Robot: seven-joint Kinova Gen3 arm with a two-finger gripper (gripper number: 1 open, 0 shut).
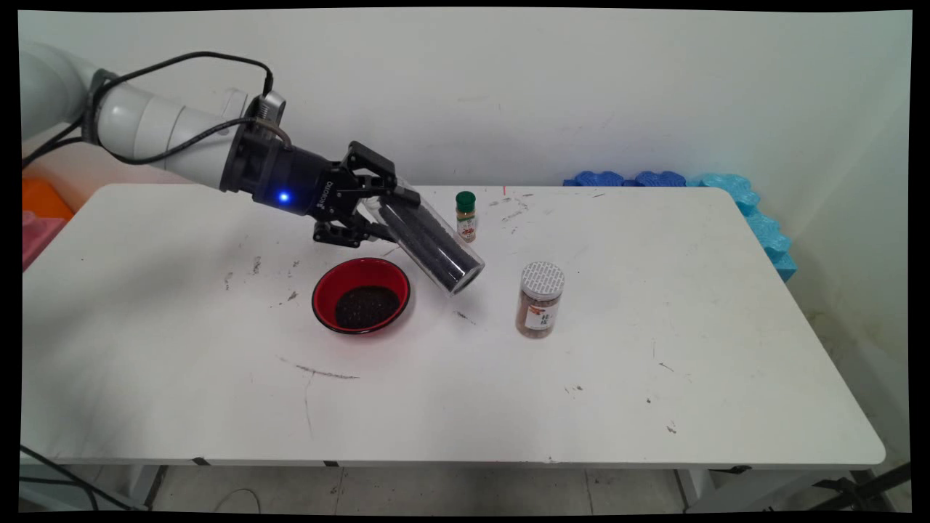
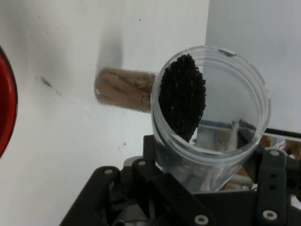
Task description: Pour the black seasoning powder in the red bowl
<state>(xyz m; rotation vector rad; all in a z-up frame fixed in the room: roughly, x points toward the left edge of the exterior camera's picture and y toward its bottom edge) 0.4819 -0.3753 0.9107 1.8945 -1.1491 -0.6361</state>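
While clamped by gripper (image 1: 374, 211), open jar (image 1: 429, 243) tilts mouth-up past red bowl (image 1: 361, 294), base toward table's right side — dark grains could spill.

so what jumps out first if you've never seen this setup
The tool, above the table's middle left, is shut on a clear jar of dark grains, tilted with its open mouth up and to the left. Just below it stands a red bowl with a dark heap inside. To the right stand a silver-lidded spice jar and, further back, a small green-capped bottle.
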